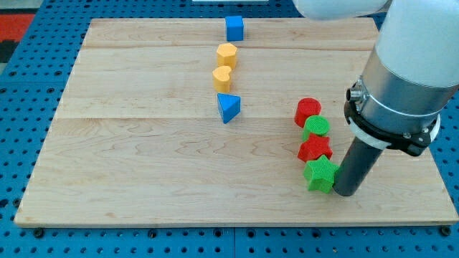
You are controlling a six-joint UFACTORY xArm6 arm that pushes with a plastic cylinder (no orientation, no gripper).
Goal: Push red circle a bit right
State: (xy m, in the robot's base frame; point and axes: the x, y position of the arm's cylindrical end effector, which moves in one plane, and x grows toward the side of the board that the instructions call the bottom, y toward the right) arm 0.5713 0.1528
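The red circle [308, 111] lies on the wooden board at the view's right, at the top of a short column of blocks. Below it, touching in a line, are a green circle [316, 128], a red star [315, 149] and a green star [320, 175]. My tip [345, 192] is at the lower end of the dark rod, just right of the green star and touching or almost touching it. The tip is below and to the right of the red circle, well apart from it.
A blue cube [234, 29] sits near the board's top edge. Below it are a yellow hexagon [226, 55], a yellow heart [221, 78] and a blue triangle [228, 107]. The arm's grey body [405, 79] covers the board's right side. The board's right edge [439, 179] is close.
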